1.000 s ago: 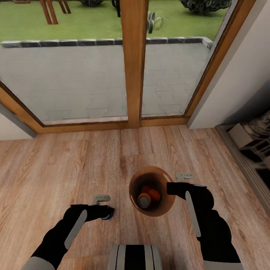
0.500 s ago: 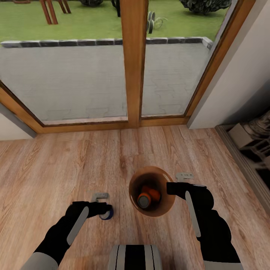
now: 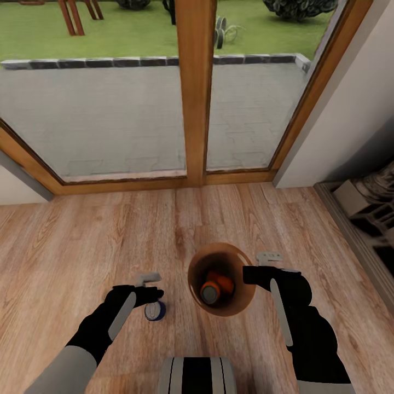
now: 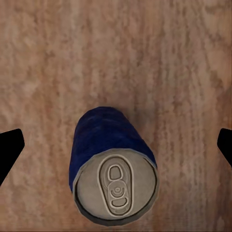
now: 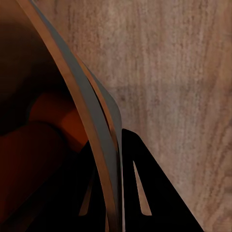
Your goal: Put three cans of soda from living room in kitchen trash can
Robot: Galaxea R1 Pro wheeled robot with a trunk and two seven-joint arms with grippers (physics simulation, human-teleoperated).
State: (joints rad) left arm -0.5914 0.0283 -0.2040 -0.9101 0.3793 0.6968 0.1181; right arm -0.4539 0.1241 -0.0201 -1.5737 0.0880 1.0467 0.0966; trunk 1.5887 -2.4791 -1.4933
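The brown wooden tash can (image 3: 241, 298) stands on the plank floor before a glass door. Inside it lie two orange cans of soda (image 3: 214, 287), also seen past the wall as orange shapes (image 5: 41, 113). My right gripper (image 3: 253, 273) is shut on the bucket's thin rim (image 5: 99, 145), one finger on each side. The dark blue can of soda (image 3: 155, 311) stands upright on the floor to the bucket's left. My left gripper (image 3: 152, 296) hovers over the blue can (image 4: 113, 154), open, its fingertips (image 4: 9, 150) far apart and clear of the can.
A wood-framed glass door (image 3: 194, 93) looks onto a paved patio. A white wall (image 3: 350, 120) and a dark low shelf (image 3: 366, 219) close off the right side. Bare plank floor (image 3: 71, 246) stretches to the left. My base (image 3: 197, 375) shows at the near edge.
My left gripper has opened and the arm has shifted slightly forward; the blue can, half hidden under the hand before, now stands free on the floor. Right arm and bucket unchanged.
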